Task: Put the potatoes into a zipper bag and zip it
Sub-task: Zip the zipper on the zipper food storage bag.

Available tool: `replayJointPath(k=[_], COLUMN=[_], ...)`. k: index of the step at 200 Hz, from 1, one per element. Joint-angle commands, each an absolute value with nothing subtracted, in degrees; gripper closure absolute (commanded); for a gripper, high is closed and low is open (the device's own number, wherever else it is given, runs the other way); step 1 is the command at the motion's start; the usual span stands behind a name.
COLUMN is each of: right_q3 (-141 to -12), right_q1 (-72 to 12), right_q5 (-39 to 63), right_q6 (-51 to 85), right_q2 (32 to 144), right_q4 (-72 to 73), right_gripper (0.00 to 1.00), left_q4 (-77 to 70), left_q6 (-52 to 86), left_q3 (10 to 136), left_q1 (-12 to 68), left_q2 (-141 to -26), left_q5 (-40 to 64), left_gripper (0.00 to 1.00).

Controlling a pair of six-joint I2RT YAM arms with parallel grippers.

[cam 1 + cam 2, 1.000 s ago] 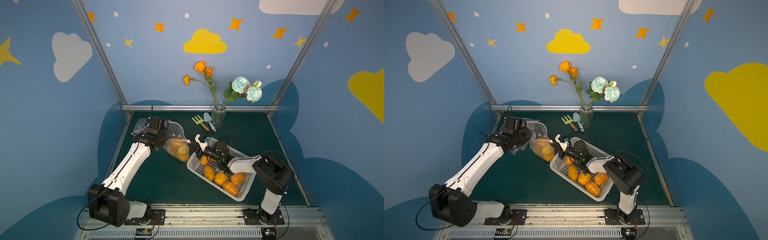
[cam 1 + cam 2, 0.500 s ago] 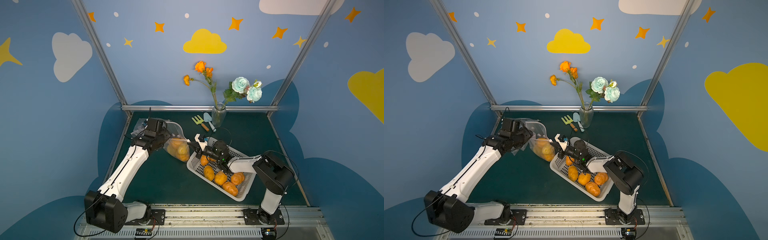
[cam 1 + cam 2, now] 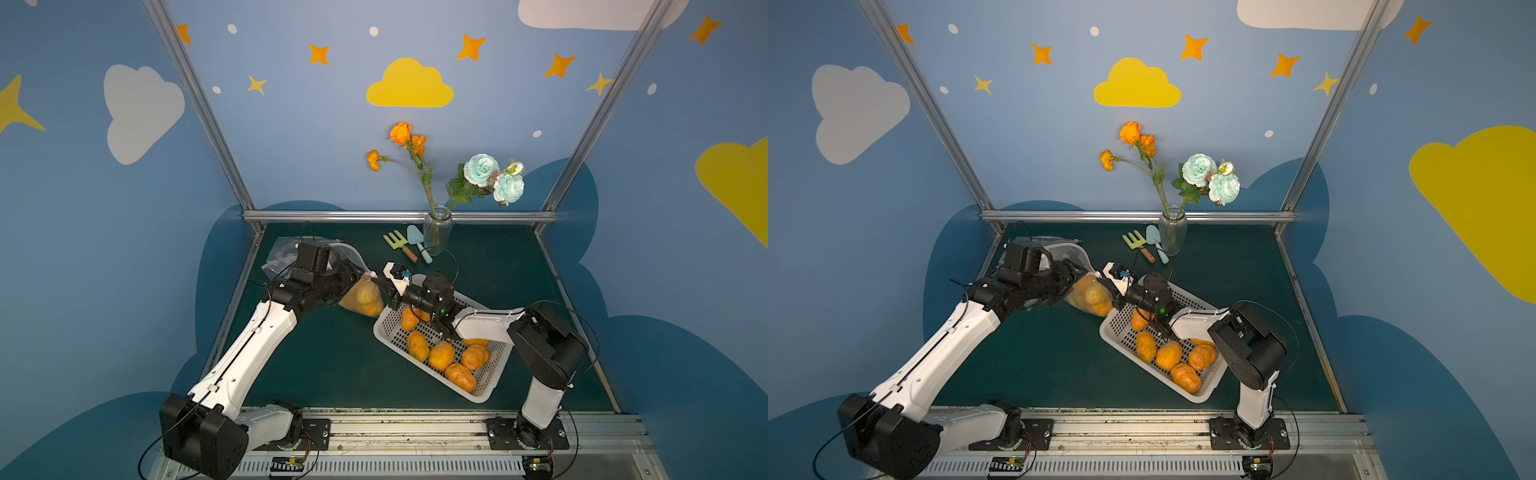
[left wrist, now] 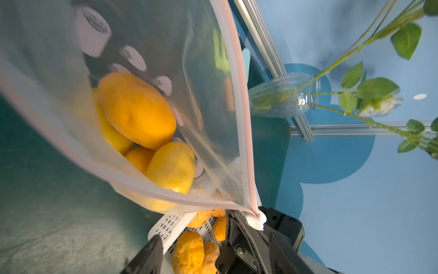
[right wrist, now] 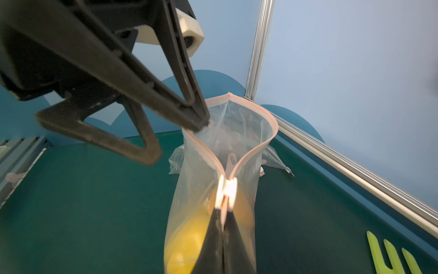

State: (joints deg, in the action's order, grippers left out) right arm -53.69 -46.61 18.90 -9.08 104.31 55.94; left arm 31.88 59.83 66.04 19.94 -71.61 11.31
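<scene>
The clear zipper bag (image 3: 360,296) (image 3: 1090,296) stands with its pink-edged mouth gaping (image 5: 237,132) and several yellow-orange potatoes (image 4: 137,109) inside. My right gripper (image 5: 225,211) (image 3: 377,281) is shut on the bag's zipper end, just under the white slider (image 5: 226,189). My left gripper (image 5: 180,142) (image 3: 353,276) is open near the slider end of the mouth, nothing held. Several more potatoes (image 3: 440,355) (image 3: 1169,355) lie in the white basket (image 3: 484,395).
A glass vase (image 3: 436,235) with flowers stands at the back, with a green toy fork (image 3: 397,243) and a blue trowel (image 3: 415,241) beside it. Crumpled clear plastic (image 3: 282,257) lies behind the left wrist. Metal rails edge the green mat.
My left gripper has opened and let go of the bag's rim, and the left arm has swung slightly. The right gripper stays shut on the zipper end.
</scene>
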Motion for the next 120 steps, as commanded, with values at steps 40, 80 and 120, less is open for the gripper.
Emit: replayJointPath(k=[40,80,120], right_q3=[-56.32,-55.36,-53.66], right_q1=[-46.93,-46.84,-47.00], right_q5=[20.52,21.87,23.00], right_q6=[-16.52,-16.53,-16.09], right_q2=[106.89,106.36,105.74], right_q4=[54.40,55.73,57.65], right_gripper=[1.00,1.00,1.00], left_q4=[32.78,33.87,34.01], left_q6=[59.81,60.10,60.83], left_q3=[70.66,71.00,71.08], left_q1=[24.43,24.43,22.93], left_q2=[-76.55,-77.19,-78.31], left_q5=[9.04,6.23,5.33], left_gripper=[0.34,0.40,0.45])
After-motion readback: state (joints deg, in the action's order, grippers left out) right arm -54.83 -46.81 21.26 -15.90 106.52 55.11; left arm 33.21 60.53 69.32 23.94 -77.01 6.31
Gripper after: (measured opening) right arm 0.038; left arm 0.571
